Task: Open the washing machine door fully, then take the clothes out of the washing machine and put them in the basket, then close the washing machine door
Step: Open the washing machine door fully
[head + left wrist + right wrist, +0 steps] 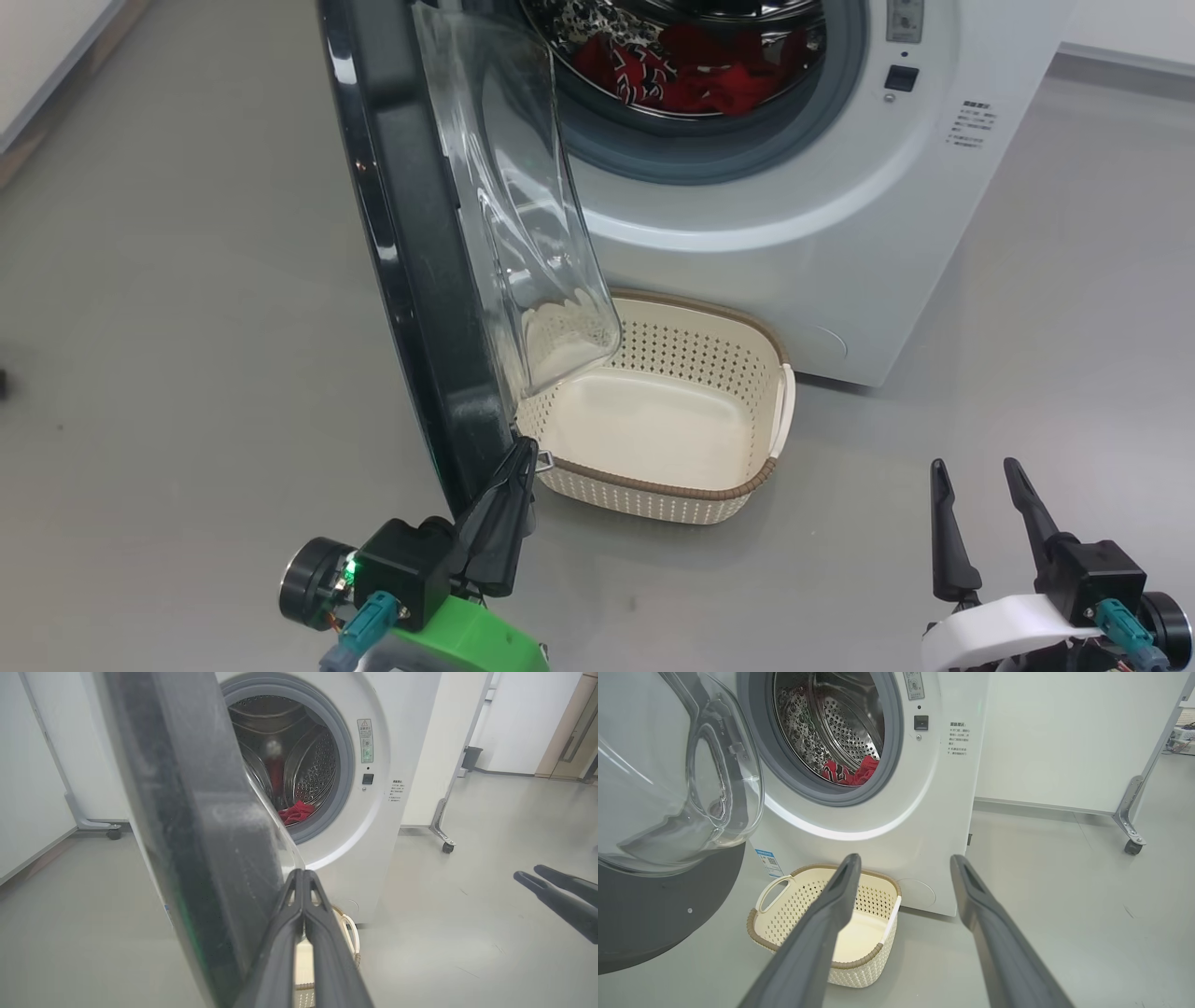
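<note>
The washing machine door (pixel 411 233) stands swung well out from the washing machine (pixel 794 233), nearly edge-on from the head view, its black rim towards the robot's left and its clear glass bowl bulging to the right, over the far left corner of the basket (pixel 747 487). The left gripper (pixel 526 448) has its two dark fingers pressed together, holding nothing. Their tips sit right at the door's lower edge on the inner side, beside a small metal catch; I cannot tell if they actually touch the door.

The right gripper (pixel 974 464) hangs low at the right, well apart from the door and the basket, its fingers spread wide with only grey floor (pixel 187 327) between them.

The clothes (pixel 691 70) lie in the bottom of the perforated steel drum, a bright red heap with white and dark markings, just behind the grey port rim. The basket stands on the floor just in front of the machine, below the port, its cream bottom showing. Behind and to the right, a white panel stands on a castor (pixel 1132 847).
</note>
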You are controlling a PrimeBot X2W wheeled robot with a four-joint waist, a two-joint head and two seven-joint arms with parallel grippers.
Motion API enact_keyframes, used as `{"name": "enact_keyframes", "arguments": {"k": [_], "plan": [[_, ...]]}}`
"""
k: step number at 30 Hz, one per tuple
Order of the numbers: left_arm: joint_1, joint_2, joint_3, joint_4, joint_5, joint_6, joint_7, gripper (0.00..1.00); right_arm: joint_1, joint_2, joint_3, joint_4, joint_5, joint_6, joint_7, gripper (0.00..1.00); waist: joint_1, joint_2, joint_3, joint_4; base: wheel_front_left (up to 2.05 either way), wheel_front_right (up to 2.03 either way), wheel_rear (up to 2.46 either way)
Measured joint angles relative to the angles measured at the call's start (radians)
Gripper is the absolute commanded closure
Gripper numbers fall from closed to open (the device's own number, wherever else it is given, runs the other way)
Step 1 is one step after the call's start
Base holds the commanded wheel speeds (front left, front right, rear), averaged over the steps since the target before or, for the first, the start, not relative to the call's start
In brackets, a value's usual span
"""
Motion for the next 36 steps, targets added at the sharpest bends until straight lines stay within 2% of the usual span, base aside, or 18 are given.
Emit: {"name": "enact_keyframes", "arguments": {"k": [21, 28, 36], "plan": [[0.011, 0.0, 0.035, 0.009, 0.006, 0.007, -0.023, 1.0, 0.014, 0.0, -0.013, -0.001, -0.003, 0.0, 0.0, 0.0, 0.0, 0.0, -0.001, 0.141, 0.0, 0.0, 0.0], [0.013, 0.0, 0.097, 0.016, 0.014, 0.007, -0.04, 1.0, 0.014, -0.001, -0.007, -0.002, -0.012, 0.004, 0.0, 0.0, 0.0, 0.0, 0.015, 0.175, 0.0, 0.0, 0.0], [0.015, 0.002, 0.196, 0.028, 0.027, 0.009, -0.058, 1.0, 0.007, -0.002, 0.006, 0.0, -0.018, 0.013, 0.0, 0.0, 0.0, 0.0, 0.032, 0.17, 0.0, 0.0, 0.0]]}}
